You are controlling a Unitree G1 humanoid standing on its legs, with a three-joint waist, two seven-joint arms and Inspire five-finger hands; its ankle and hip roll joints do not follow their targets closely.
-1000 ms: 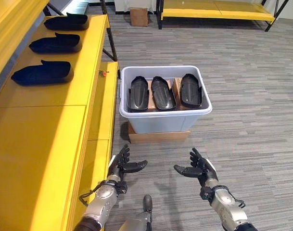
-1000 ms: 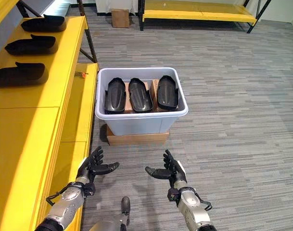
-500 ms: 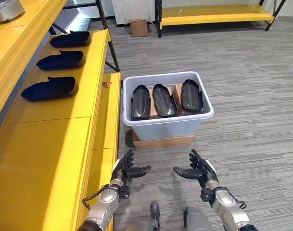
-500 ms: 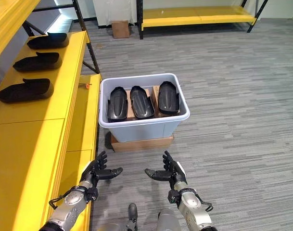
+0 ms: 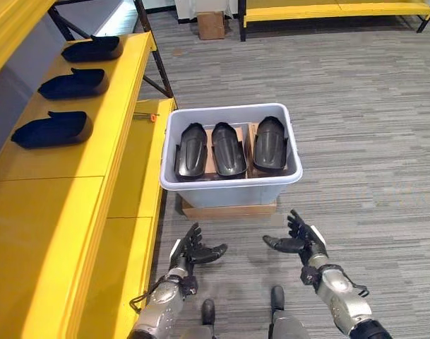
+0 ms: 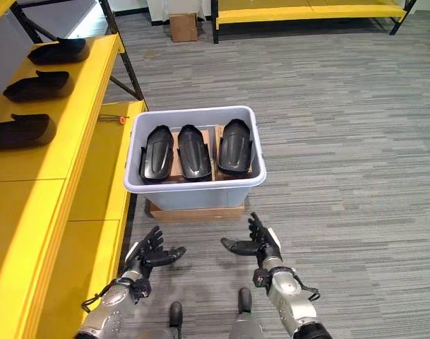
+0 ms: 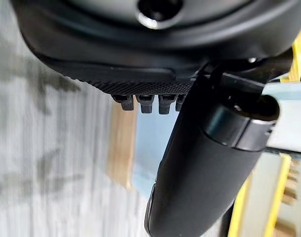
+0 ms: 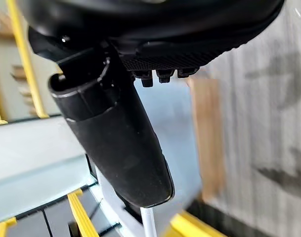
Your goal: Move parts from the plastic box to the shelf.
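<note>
A pale plastic box point(image 5: 232, 191) stands on a flat cardboard base on the carpet, holding three black curved parts point(image 5: 229, 149) side by side. Three more black parts point(image 5: 51, 130) lie in a row on the yellow shelf point(image 5: 66, 183) to the left. My left hand point(image 5: 190, 251) hovers low in front of the box's left corner, fingers spread and empty. My right hand point(image 5: 301, 241) hovers in front of the box's right corner, palm turned inward, open and empty. Both hands are short of the box and touch nothing. In each wrist view the thumb point(image 7: 199, 168) points toward the box wall point(image 8: 175, 133).
A lower yellow step point(image 5: 140, 162) runs beside the box, with a small orange-tipped item point(image 5: 152, 117) on it. A black shelf post point(image 5: 154, 49) stands behind. A cardboard box point(image 5: 211, 25) and another yellow rack point(image 5: 327, 10) sit at the far back. Grey carpet stretches to the right.
The camera has shifted, so the box now sits more centred and closer to my hands. Both hands stay open and low in front of it.
</note>
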